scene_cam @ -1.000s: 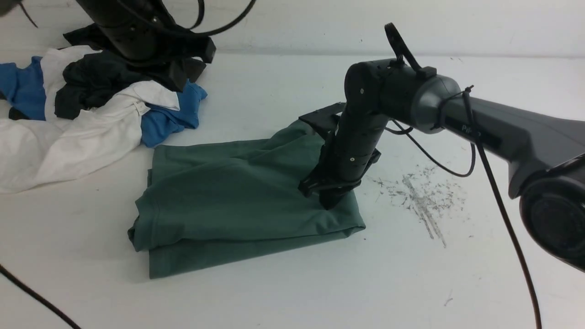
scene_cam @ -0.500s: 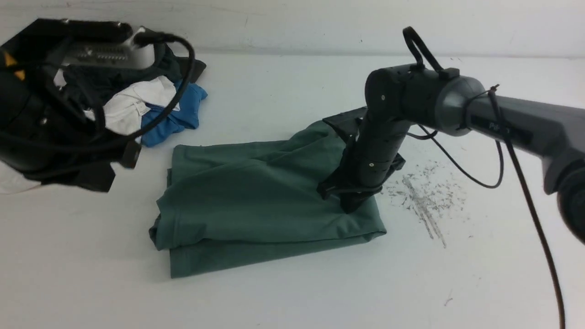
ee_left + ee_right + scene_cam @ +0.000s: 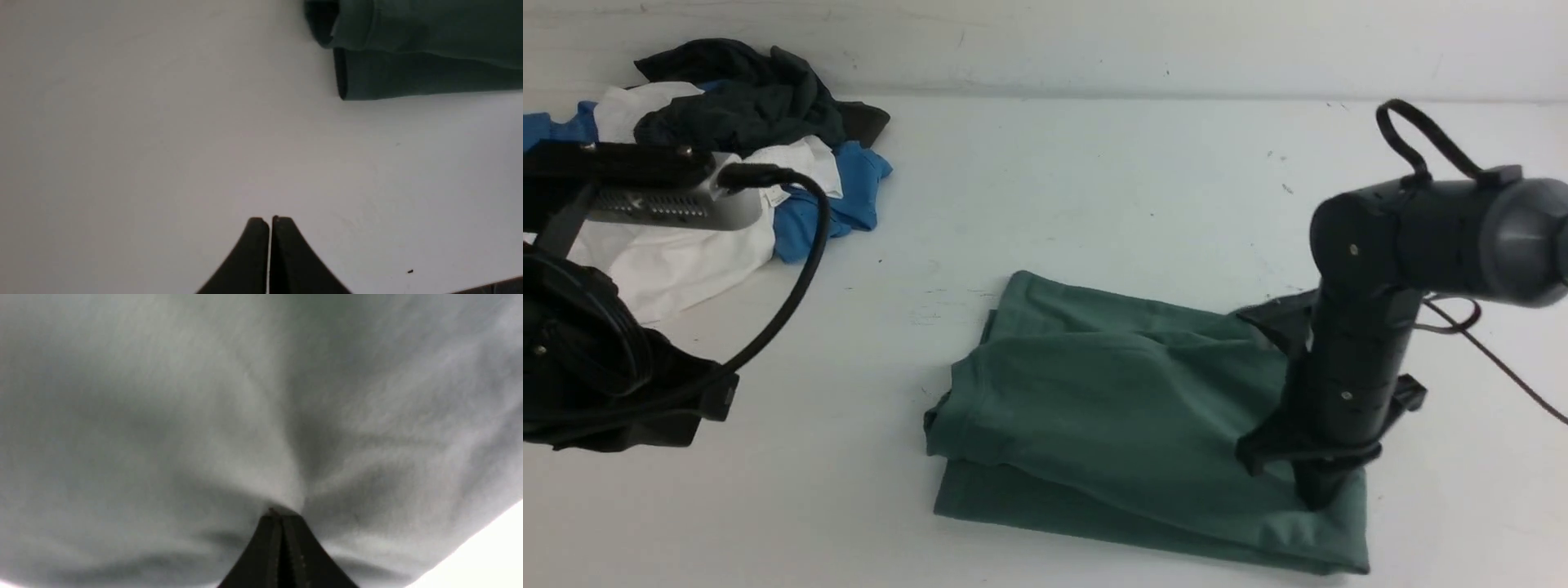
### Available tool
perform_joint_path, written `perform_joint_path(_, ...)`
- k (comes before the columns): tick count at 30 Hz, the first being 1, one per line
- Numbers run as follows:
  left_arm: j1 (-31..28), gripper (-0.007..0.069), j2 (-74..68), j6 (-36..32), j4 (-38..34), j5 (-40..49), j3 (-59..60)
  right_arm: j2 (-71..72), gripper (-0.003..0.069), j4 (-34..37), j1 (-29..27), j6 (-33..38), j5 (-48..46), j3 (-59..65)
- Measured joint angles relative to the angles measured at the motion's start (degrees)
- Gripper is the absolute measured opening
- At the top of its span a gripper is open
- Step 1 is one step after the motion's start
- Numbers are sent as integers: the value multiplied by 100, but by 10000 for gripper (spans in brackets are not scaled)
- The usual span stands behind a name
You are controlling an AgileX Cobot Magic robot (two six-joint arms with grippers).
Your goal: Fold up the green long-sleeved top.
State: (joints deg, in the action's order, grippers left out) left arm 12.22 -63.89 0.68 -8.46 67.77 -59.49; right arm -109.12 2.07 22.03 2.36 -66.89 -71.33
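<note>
The green long-sleeved top [image 3: 1127, 425] lay as a compact folded bundle of several layers on the white table [image 3: 1094, 188], and neither sleeves, logo nor neck tag showed. The right gripper [image 3: 1319, 494] stood nearly upright on the bundle's corner, its jaws pressed together with their tips sunk into the fabric; in the right wrist view cloth [image 3: 204, 416] puckered toward the closed tips [image 3: 282, 514], though whether a pinch of it sat between them or they merely pressed down could not be told. From those jaws the bundle spread away toward the robot's left, its stacked edges [image 3: 408, 77] lying open to the left wrist view. The left gripper [image 3: 269, 222], its jaws also pressed together and holding nothing, hung over bare table well apart from that edge. Farther off, beyond the left arm [image 3: 596, 359], sat a heap of other clothes: a blue garment [image 3: 837, 208], a white garment [image 3: 678, 261] and a dark garment [image 3: 743, 102]. Judging by the tidy shape, folding looked all but finished, the step in hand being placement or final pressing of the bundle. The next move would probably call for the right jaws to let go cleanly and lift straight up, so that no layer trailed after them and undid the fold.
</note>
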Motion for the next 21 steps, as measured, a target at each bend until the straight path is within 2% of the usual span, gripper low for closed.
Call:
perform_joint_path(7, 0, -4, -90, -279, -298, -283, 65, 1007, -14, -244, -10, -237, 24, 297)
perform_joint_path(14, 0, -4, -1028, -1358, -1385, -825, 40, 2395, -14, -115, -15, -357, -298, 301)
perform_joint_path(21, 0, 8, -2264, -2046, -1831, -1113, -255, 3367, -14, 73, -15, -373, -390, 315)
